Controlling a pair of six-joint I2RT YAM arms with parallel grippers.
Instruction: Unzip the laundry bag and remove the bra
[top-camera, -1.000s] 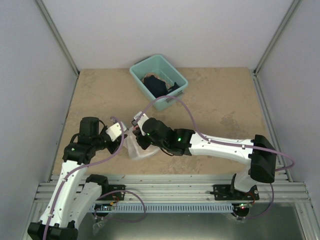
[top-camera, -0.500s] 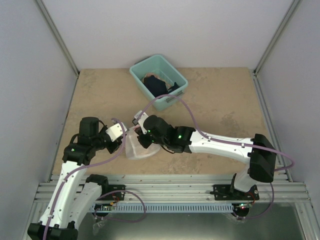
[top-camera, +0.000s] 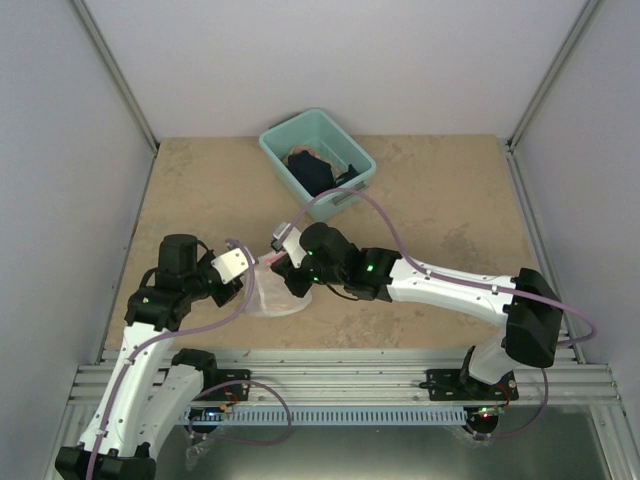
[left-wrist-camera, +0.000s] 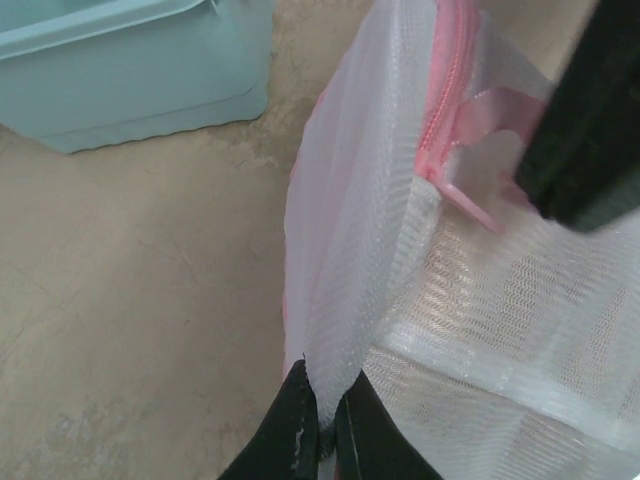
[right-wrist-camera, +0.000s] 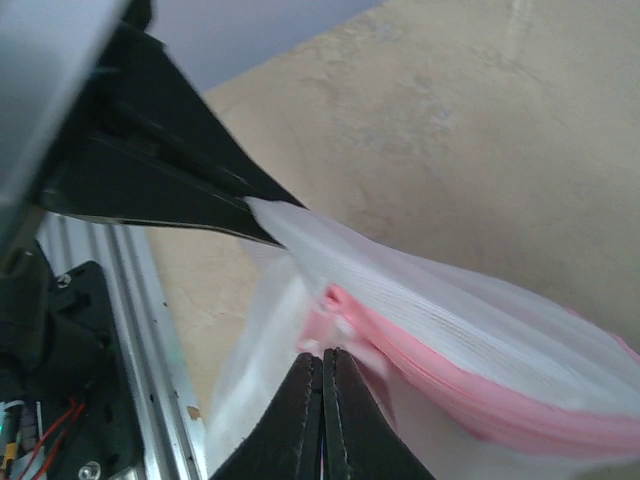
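L claw (left-wrist-camera: 322, 428) is pinched shut on a mesh fold of the laundry bag (left-wrist-camera: 480, 300), which is seen on the counter (left-wrist-camera: 120, 300) btwn both claws. R claw (right-wrist-camera: 322, 395) is closed tight on the pink zipper pull (right-wrist-camera: 322, 328), just opposite L claw's tips.

Left gripper (left-wrist-camera: 325, 400) and right gripper (right-wrist-camera: 322, 365) both pinch laundry bag (top-camera: 270, 298), lower center of top view; small gap between them. Teal bin (top-camera: 318, 163) blocks upper center. Right arm (top-camera: 450, 290) lies across lower right. Bare table (top-camera: 450, 200) at middle right, upper left.
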